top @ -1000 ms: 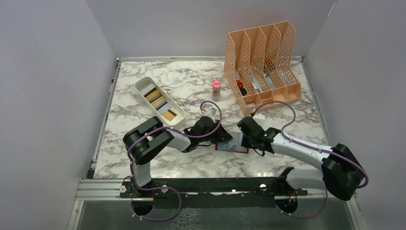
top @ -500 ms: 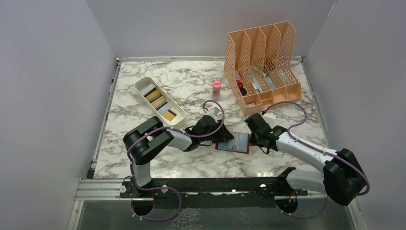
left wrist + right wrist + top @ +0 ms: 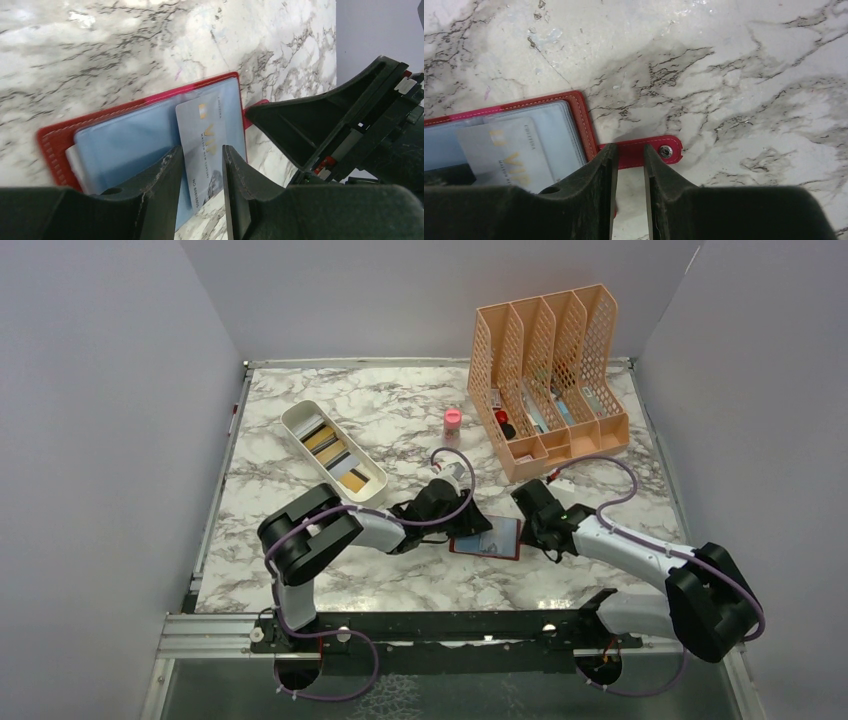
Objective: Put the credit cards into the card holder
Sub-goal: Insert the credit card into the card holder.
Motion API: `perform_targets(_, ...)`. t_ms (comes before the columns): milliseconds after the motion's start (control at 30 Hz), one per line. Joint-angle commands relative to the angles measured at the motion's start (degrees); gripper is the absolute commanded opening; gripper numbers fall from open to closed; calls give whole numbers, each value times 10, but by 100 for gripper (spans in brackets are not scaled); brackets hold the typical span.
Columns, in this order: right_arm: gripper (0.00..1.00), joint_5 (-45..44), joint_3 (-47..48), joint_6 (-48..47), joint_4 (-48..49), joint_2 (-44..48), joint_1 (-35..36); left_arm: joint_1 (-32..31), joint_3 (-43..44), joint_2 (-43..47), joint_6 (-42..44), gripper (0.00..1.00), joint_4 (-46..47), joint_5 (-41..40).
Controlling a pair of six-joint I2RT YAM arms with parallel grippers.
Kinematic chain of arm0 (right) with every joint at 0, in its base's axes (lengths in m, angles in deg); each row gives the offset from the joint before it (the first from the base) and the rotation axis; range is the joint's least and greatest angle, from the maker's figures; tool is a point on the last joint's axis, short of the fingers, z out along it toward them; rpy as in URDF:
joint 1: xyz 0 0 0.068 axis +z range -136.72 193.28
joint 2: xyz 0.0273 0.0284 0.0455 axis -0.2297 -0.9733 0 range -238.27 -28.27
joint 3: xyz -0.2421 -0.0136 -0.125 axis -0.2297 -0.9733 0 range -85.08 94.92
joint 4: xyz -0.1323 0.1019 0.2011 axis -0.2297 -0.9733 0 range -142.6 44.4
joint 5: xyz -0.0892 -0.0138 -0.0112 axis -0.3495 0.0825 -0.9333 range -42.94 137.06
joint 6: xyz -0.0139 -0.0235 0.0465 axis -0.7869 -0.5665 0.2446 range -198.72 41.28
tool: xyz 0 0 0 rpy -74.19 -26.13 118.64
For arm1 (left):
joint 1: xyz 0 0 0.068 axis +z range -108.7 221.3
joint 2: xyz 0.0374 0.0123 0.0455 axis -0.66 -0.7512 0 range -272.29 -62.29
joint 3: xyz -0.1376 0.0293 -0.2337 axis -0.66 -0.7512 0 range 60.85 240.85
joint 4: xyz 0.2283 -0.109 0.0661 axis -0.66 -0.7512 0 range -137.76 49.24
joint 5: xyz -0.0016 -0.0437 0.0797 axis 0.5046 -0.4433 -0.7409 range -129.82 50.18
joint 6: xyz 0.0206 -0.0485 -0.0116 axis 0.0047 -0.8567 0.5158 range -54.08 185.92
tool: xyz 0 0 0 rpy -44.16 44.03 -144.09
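Note:
A red card holder (image 3: 487,538) lies open on the marble table between the two arms, its blue plastic sleeves (image 3: 125,145) facing up. A silver VIP card (image 3: 205,145) sticks partway out of a sleeve, its free end below and between the fingers of my left gripper (image 3: 200,150). That gripper (image 3: 466,514) is narrowly open, and I cannot tell whether it touches the card. My right gripper (image 3: 628,149) hovers low at the holder's right edge, its fingers a little apart over the red snap strap (image 3: 656,149). The same card (image 3: 509,150) shows in the right wrist view.
A white tray (image 3: 300,418) holding several more cards stands at the left rear. A small pink-capped bottle (image 3: 452,427) stands mid-table. A peach file organizer (image 3: 545,370) fills the back right. Grey walls close in on three sides.
The right gripper has drawn back rightward from over the holder to its strap edge. The left gripper has edged slightly right toward the holder.

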Motion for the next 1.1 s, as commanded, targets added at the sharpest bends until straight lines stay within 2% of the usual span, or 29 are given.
perform_targets(0, 30, 77, -33, 9, 68, -11, 0, -17, 37, -21, 11, 38, -4, 12)
perform_targets(433, 29, 93, -38, 10, 82, -18, 0, -32, 59, -44, 10, 38, -6, 13)
perform_targets(633, 29, 79, -25, 6, 59, 0, 0, -31, 49, -14, 30, 38, -17, -19)
perform_targets(933, 34, 23, 20, -24, -23, 103, 0, -12, 53, 62, 135, 38, -89, -31)
perform_targets(1067, 38, 44, 26, -71, -18, 156, 0, 0, 101, 119, 220, 42, -198, -65)
